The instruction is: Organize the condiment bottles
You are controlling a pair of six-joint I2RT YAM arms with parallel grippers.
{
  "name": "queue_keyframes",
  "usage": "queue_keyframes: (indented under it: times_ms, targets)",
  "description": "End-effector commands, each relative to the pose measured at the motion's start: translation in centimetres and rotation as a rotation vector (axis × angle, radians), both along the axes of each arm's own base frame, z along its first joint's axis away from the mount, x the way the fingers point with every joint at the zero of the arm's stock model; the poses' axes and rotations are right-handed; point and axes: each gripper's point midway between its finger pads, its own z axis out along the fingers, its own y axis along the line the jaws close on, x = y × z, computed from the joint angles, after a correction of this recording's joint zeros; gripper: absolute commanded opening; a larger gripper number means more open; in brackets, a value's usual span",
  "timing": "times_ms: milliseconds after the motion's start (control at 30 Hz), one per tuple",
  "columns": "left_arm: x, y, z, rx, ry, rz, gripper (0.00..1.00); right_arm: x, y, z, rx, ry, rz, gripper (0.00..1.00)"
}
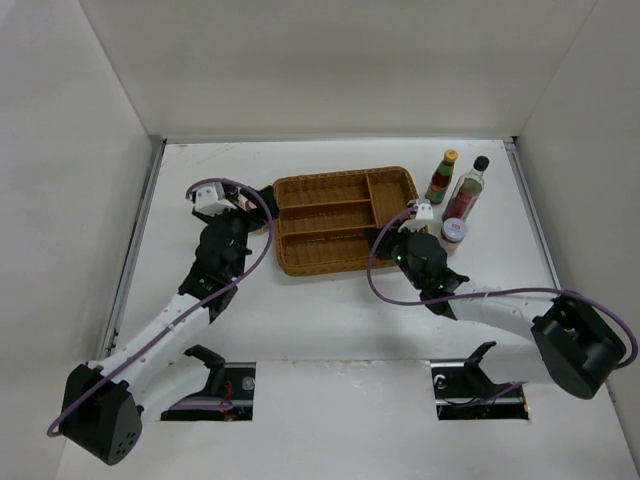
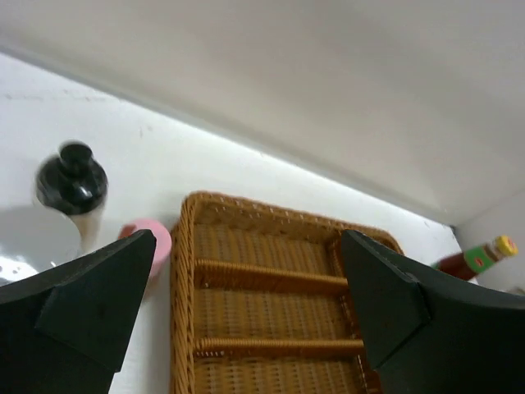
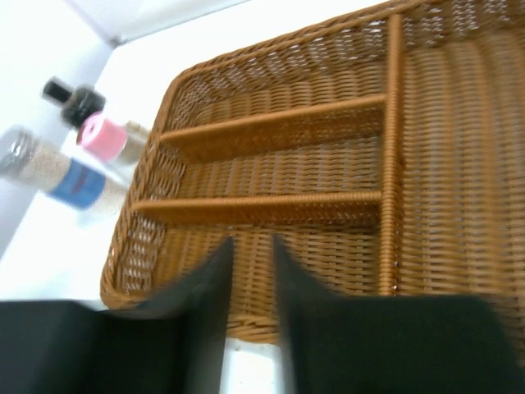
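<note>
The yellow-capped green bottle (image 1: 441, 177), the tall clear black-capped bottle (image 1: 467, 188) and the short white-lidded jar (image 1: 454, 231) stand right of the wicker tray (image 1: 340, 176). The left wrist view shows the black-capped dark bottle (image 2: 72, 180) and the pink-capped bottle (image 2: 152, 238) left of the tray. The right wrist view adds the silver-capped blue-label bottle (image 3: 57, 171) beside the pink one (image 3: 102, 135). My left gripper (image 1: 243, 207) is wide open and empty at the tray's left end. My right gripper (image 1: 387, 248) hangs over the tray's front right edge, jaws a narrow gap apart, empty.
The tray (image 3: 164, 107) has three long compartments and one cross compartment at its right end, all bare. White walls enclose the table at the back and both sides. In the top view my left arm hides the three bottles left of the tray.
</note>
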Motion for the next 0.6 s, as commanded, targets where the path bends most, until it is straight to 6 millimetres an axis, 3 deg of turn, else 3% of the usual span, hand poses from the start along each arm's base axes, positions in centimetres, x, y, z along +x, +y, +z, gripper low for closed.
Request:
queue_keyframes:
  times_ms: [0, 33, 133, 167, 233, 300, 433, 567]
  targets:
    - [0.6, 2.7, 5.6, 0.022, -0.119, 0.099, 1.00, -0.5, 1.3, 3.0, 0.096, -0.078, 0.076, 0.13]
    - [0.8, 3.0, 6.0, 0.033, -0.122, 0.105, 1.00, -0.5, 1.3, 2.7, 0.087, -0.069, 0.075, 0.12]
    - [1.5, 3.3, 7.0, 0.075, -0.106, 0.112, 0.34, -0.4, 1.3, 2.3, 0.085, -0.060, 0.069, 0.13]
    - [1.6, 3.7, 7.2, 0.082, -0.091, 0.131, 0.24, -0.3, 1.3, 2.2, 0.079, -0.058, 0.070, 0.14]
    - [1.8, 5.0, 7.0, 0.101, -0.053, 0.196, 0.26, -0.3, 1.1, 2.2, 0.082, -0.057, 0.063, 0.18]
    - [2.0, 6.7, 5.8, 0.136, 0.001, 0.279, 0.36, -0.2, 0.6, 2.5, 0.090, -0.061, 0.051, 0.28]
    - [2.7, 8.9, 1.0, 0.216, 0.180, 0.374, 0.70, 0.0, 0.5, 2.1, 0.087, -0.053, 0.044, 0.49]
    - [3.3, 9.6, -2.7, 0.272, 0.309, 0.407, 0.81, 0.0, 1.0, 1.8, 0.082, -0.045, 0.058, 0.64]
